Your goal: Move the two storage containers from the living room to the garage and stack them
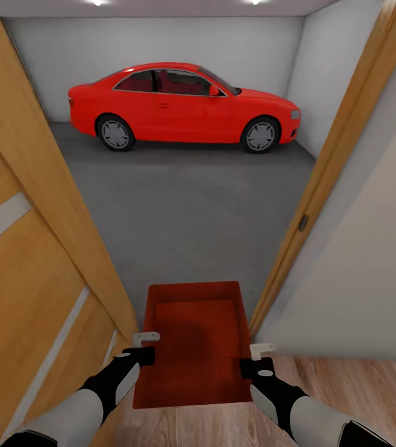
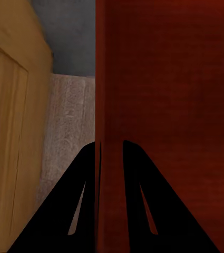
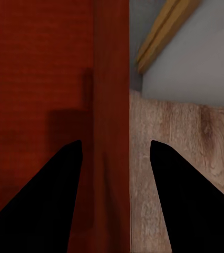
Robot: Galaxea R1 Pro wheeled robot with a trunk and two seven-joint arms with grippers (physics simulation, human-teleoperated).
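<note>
An orange-red container (image 1: 192, 338) is being carried through the doorway (image 1: 337, 167) toward the red car (image 1: 182, 105), left gripper (image 1: 137, 349) clamped on its wall, right gripper (image 1: 257, 360) straddling the opposite wall, apparently gripping; it should be kept centred between the door jambs.

Both arms reach forward and low, forearms angled inward. The left gripper (image 1: 139, 354) pinches the container's (image 1: 195, 335) left wall between its fingers; the right gripper (image 1: 255, 363) straddles the right wall with fingers wider apart.
</note>
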